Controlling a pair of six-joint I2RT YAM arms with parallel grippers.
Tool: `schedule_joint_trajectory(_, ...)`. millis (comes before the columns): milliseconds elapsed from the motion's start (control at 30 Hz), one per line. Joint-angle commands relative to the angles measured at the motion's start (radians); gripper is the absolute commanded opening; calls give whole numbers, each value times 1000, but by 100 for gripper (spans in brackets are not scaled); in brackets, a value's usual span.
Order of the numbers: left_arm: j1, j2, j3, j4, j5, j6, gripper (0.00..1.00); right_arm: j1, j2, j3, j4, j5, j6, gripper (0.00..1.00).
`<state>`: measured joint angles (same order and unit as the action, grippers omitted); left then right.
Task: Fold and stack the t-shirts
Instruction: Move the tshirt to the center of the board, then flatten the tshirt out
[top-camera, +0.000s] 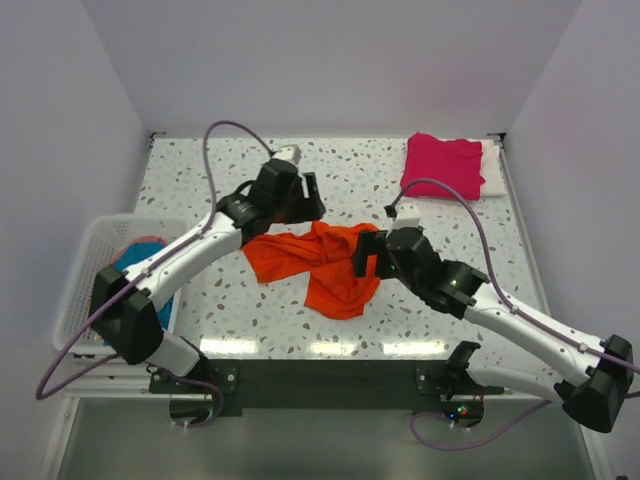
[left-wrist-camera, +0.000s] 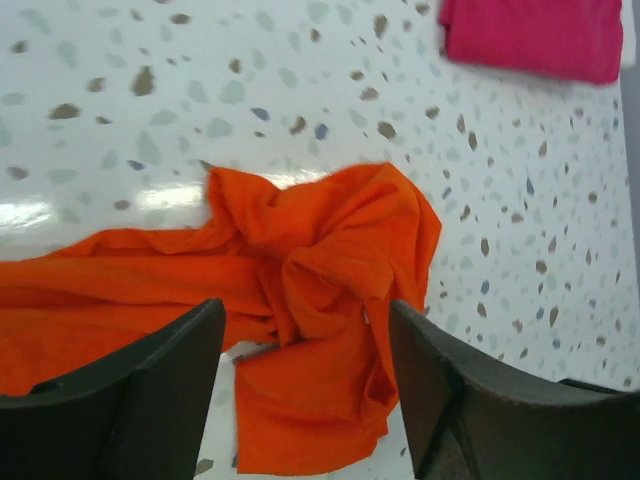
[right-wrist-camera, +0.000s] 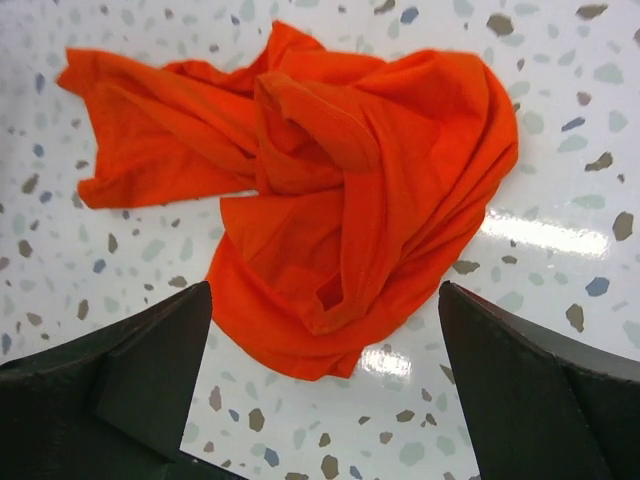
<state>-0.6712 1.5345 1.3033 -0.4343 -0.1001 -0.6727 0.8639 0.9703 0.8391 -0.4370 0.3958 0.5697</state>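
The table before me is white and glossy, with grey and brown speckles. At its centre the orange t-shirt lies crumpled, directly on the surface. At about 1 o'clock, in the far corner, the folded magenta-pink t-shirt rests on the white t-shirt, whose edge shows at its 3 o'clock side.

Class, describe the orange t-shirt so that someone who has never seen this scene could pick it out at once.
Start at the speckled white table; at its middle lies the orange t-shirt. It alone is crumpled and unfolded on the tabletop: the pink t-shirt lies folded at the far right corner, and the teal-blue t-shirt sits in the white basket at the left.
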Motion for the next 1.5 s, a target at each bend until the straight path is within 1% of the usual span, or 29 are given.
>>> schedule_joint_trajectory(0,131,-178,-148,-20,-99,-85,68,14,93,-20,38,-49,41,99)
schedule_joint_trajectory(33,166,-242,-195,-27,-128,-91,65,23,140,-21,50,-61,44,99)
schedule_joint_trajectory(67,173,-272,-284,-35,-148,-97,62,46,162,-21,61,-58,44,99)
schedule_joint_trajectory(100,180,-296,-326,-46,-167,-108,60,59,183,-21,84,-55,48,99)
schedule_joint_trajectory(133,194,-333,-366,-49,-187,-116,58,73,238,-20,98,-49,50,99)
schedule_joint_trajectory(167,203,-342,-424,-56,-188,-126,54,98,264,-15,124,-48,50,98)
schedule_joint_trajectory(200,211,-349,-449,-66,-188,-140,52,109,298,-8,132,-48,52,93)
schedule_joint_trajectory(233,222,-356,-470,-64,-196,-146,51,122,327,0,141,-46,52,91)
schedule_joint_trajectory(267,228,-358,-507,-60,-202,-156,49,150,387,26,147,-32,52,88)
schedule_joint_trajectory(300,232,-358,-524,-44,-196,-162,48,164,412,40,150,-23,53,83)
schedule_joint_trajectory(333,242,-350,-548,-31,-185,-162,47,178,436,55,153,-17,52,80)
schedule_joint_trajectory(400,246,-333,-558,-6,-176,-165,46,219,499,93,156,0,55,75)
schedule_joint_trajectory(433,249,-308,-556,-4,-168,-166,45,240,521,115,153,6,58,71)
schedule_joint_trajectory(533,252,-263,-558,9,-152,-180,45,261,585,149,147,24,67,68)
schedule_joint_trajectory(767,252,-195,-569,92,-63,-176,45,310,688,204,165,31,70,63)
schedule_joint_trajectory(967,254,-195,-587,111,-32,-145,45,319,748,244,164,35,71,59)
schedule_joint_trajectory(1067,252,-189,-599,114,-18,-130,43,319,771,255,161,35,75,57)
schedule_joint_trajectory(1133,251,-186,-608,114,-6,-126,41,319,780,261,161,32,76,57)
schedule_joint_trajectory(1300,251,-220,-631,115,5,-116,40,319,801,267,161,28,81,55)
schedule_joint_trajectory(1467,251,-221,-638,120,17,-93,40,320,814,264,158,28,91,51)
